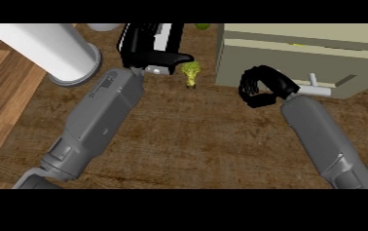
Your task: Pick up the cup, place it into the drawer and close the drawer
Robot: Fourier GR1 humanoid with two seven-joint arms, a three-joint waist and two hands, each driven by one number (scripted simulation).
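Left hand (151,47) far left, fingers straight, open. Right hand (262,86) curled shut, empty, touching the drawer (287,59) front. Cup hidden; orientation untellable.

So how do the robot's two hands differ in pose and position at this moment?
The left hand has its fingers straight and extended, pointing away toward the far side of the counter; the right hand has its fingers curled in. The left hand sits over the wooden counter beside a small yellow-green object, while the right hand sits at the front of the drawer unit, near its white handle. Both are black, on grey forearms.
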